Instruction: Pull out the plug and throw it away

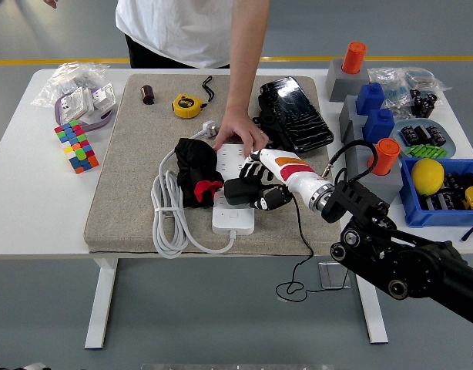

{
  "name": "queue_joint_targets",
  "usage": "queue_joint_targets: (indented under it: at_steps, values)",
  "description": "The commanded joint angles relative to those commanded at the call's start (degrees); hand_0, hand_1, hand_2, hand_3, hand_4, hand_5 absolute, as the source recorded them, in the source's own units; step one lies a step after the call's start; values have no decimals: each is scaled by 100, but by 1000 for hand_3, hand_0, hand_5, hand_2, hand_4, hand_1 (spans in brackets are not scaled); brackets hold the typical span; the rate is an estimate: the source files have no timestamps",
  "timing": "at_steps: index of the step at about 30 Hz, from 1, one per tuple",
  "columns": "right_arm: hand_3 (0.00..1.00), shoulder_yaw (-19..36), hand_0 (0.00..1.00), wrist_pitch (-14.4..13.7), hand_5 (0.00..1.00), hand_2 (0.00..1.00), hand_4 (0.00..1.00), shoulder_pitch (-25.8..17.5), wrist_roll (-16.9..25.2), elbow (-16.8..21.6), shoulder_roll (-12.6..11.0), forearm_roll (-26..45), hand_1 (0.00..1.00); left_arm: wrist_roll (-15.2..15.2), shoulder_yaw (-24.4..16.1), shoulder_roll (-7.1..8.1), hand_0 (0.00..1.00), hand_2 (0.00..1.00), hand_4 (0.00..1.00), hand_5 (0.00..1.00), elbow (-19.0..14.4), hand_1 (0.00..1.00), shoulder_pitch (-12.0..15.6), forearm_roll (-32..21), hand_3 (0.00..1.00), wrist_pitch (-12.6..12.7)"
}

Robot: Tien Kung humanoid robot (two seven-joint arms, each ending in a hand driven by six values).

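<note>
The robot's right hand curls its black fingers around the black plug, which sits on the white power strip on the gray mat. A person's hand presses the strip's far end.

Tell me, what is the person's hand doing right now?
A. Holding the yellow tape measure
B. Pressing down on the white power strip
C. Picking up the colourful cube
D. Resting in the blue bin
B: the person's hand presses its fingertips on the far end of the white power strip, while the robot's right hand has its fingers around the black plug.
</note>
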Motion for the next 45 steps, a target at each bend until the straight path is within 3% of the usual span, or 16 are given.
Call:
queue_joint_targets:
  at_steps: [15, 30, 31, 36, 37, 43, 44, 45]
  values:
    - [539, 658, 391, 30, 2, 461, 949, -123, -36, 401, -162, 135, 438, 0, -29, 8, 548, 715, 941, 536, 3, 687, -6, 7, 726, -1]
    - [533, 690, 393, -3, 2, 452, 948, -182, 60, -696, -194, 43, 445, 0, -39, -6, 549, 715, 941, 537, -2, 687, -1, 14, 726, -2]
    - [542, 682, 435, 0, 2, 466, 944, -184, 64, -747, -189, 43, 465, 0, -39, -6, 549, 715, 941, 537, -1, 687, -2, 12, 727, -2]
    - [542, 677, 435, 82, 2, 466, 944, -209, 62, -884, -188, 153, 465, 2, -38, -4, 549, 715, 941, 537, 0, 687, -6, 15, 727, -4]
    - [539, 686, 550, 119, 2, 505, 917, -214, 55, -891, -189, 188, 533, 3, -35, -3, 548, 715, 940, 537, 2, 688, -6, 14, 727, -4]
    - [539, 765, 550, 273, 2, 505, 917, -222, 38, -843, -198, 220, 533, 1, -43, -6, 548, 715, 940, 537, 0, 688, -5, 14, 727, -5]
    - [650, 777, 617, 300, 62, 554, 998, -225, 33, -829, -198, 219, 598, 1, -43, -7, 548, 715, 941, 540, -1, 686, -5, 14, 726, -5]
    - [650, 792, 617, 341, 62, 554, 998, -228, 26, -810, -198, 214, 598, 1, -45, -8, 548, 715, 941, 540, -1, 686, -6, 16, 726, -5]
